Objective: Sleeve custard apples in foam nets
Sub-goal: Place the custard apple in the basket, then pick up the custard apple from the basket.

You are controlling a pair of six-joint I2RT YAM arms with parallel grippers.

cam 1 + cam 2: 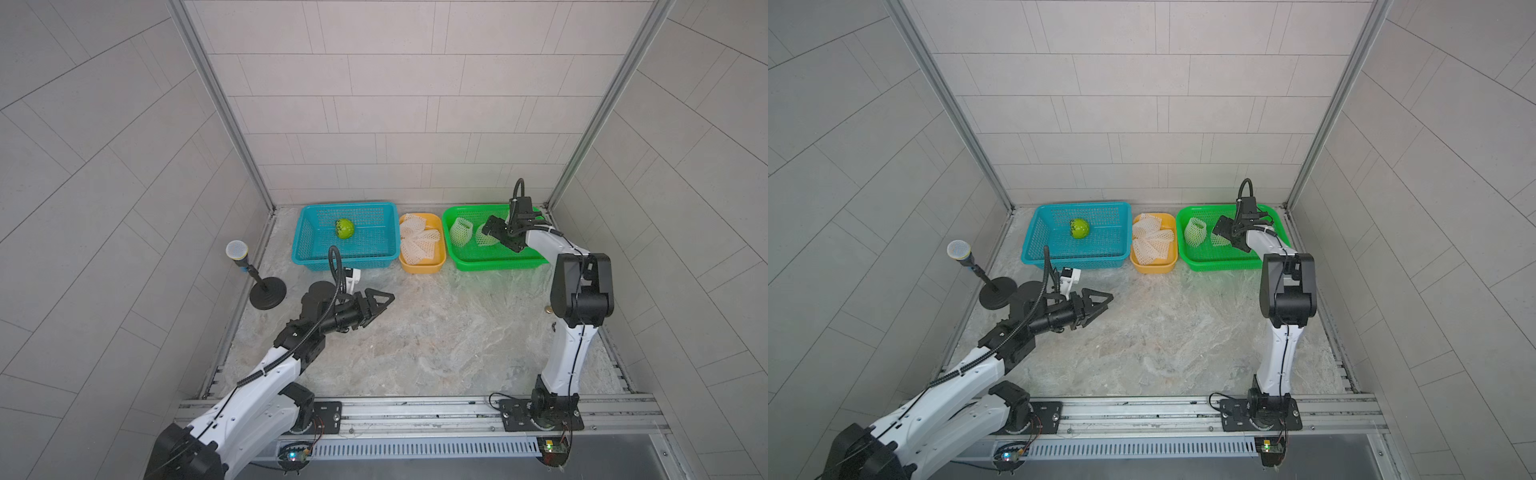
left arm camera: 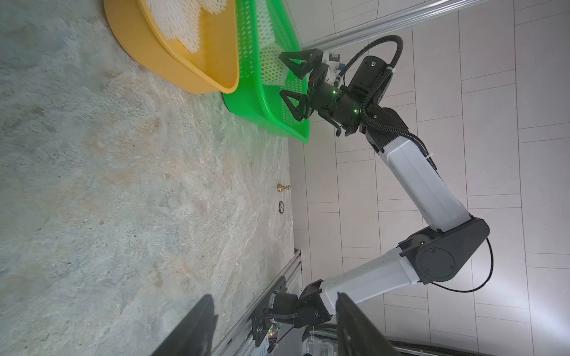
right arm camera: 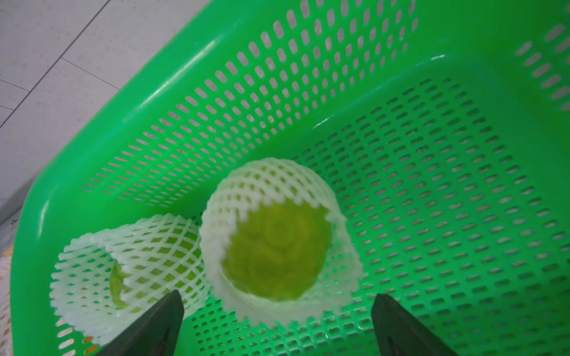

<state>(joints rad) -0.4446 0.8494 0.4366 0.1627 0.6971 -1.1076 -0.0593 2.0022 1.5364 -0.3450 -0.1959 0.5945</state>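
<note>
Far right corner of table: green basket (image 1: 498, 264) holds two sleeved custard apples (image 3: 277, 246), touching side by side. The wrist view is partly blurred.
Right gripper (image 1: 500, 236) hangs just above the nearer one, jaws wide, holding nothing.
Left gripper (image 1: 382, 306) is about half open and empty, over bare table in front of the blue basket (image 1: 345, 262).
One bare custard apple (image 1: 345, 228) lies in the blue basket. Spare foam nets (image 1: 417, 241) are piled in the yellow tub (image 1: 422, 268) between the baskets.

Judged step: clearing the right gripper from the basket.
- Lift straight up and keep the jaws wide; the mesh may snag the fingertips.
- Avoid nudging the neighbouring fruit.
- Clear the basket wall before swinging toward the nets.
</note>
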